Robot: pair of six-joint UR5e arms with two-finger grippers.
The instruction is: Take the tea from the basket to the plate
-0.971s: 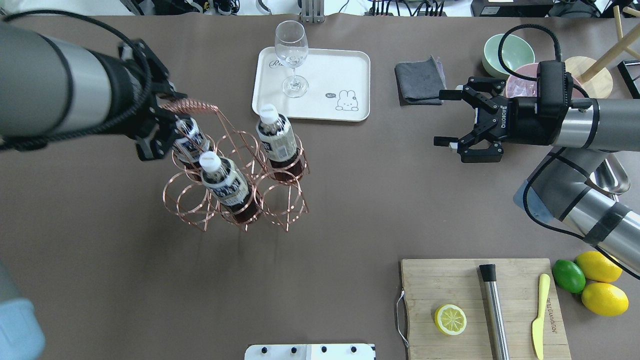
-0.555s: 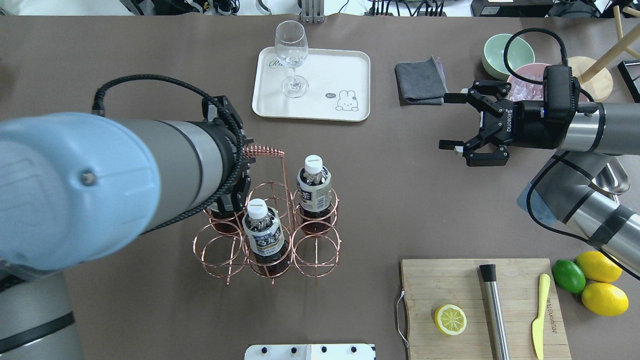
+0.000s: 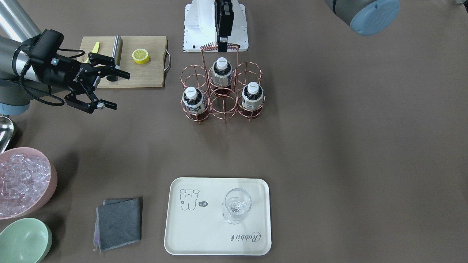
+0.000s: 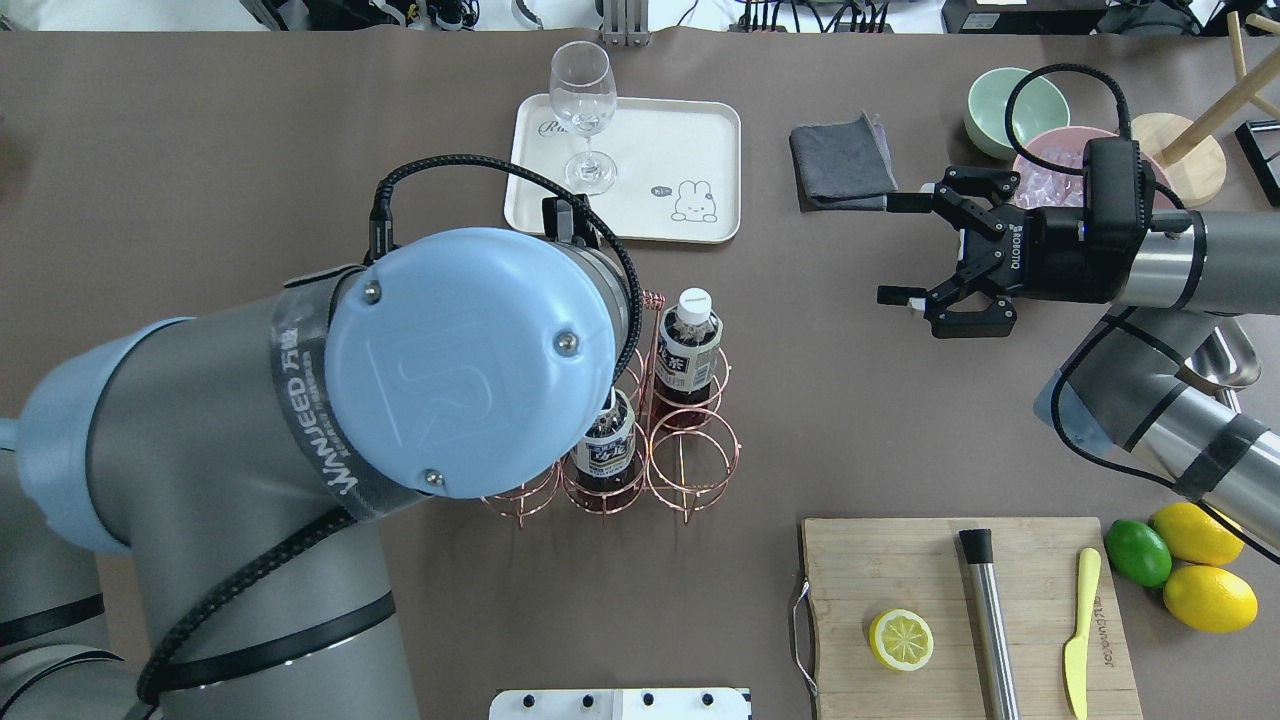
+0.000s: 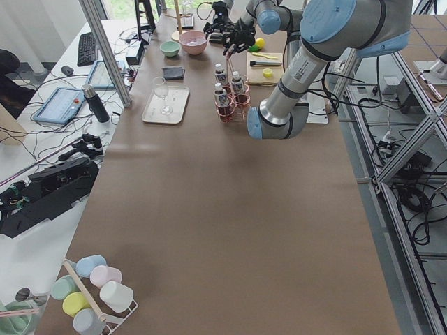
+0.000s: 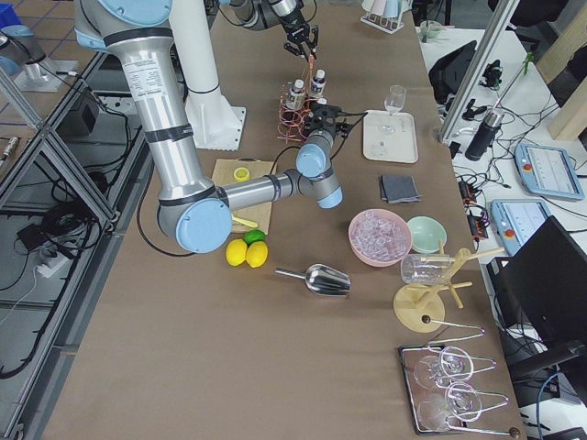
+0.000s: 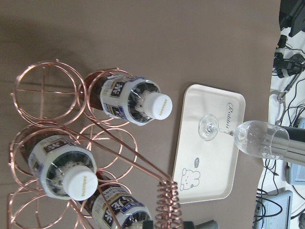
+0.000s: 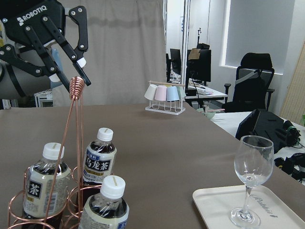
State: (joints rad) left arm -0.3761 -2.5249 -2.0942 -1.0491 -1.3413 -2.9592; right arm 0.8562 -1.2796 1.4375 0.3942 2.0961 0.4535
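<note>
The copper wire basket (image 3: 238,58) stands near the robot's base at the table's middle, with three tea bottles in it (image 3: 221,71) (image 3: 192,101) (image 3: 252,96). In the overhead view two bottles show (image 4: 690,345) (image 4: 605,440); my left arm hides the third. My left gripper (image 3: 221,44) is shut on the coil handle (image 8: 76,87) from above. I cannot tell whether the basket's feet touch the table. The cream plate (image 3: 204,233) lies across the table and holds a wine glass (image 3: 237,205). My right gripper (image 4: 884,248) is open and empty, well right of the basket.
A grey cloth (image 4: 840,160), a green bowl (image 4: 1015,100) and a pink bowl of ice (image 4: 1050,170) lie at the far right. A cutting board (image 4: 900,570) with a lemon half, a steel muddler and a yellow knife lies near right, lemons and a lime beside it.
My left arm has carried the basket with its bottles from the table's left to the middle, nearer the robot. My right gripper has stayed open and shifted slightly.
</note>
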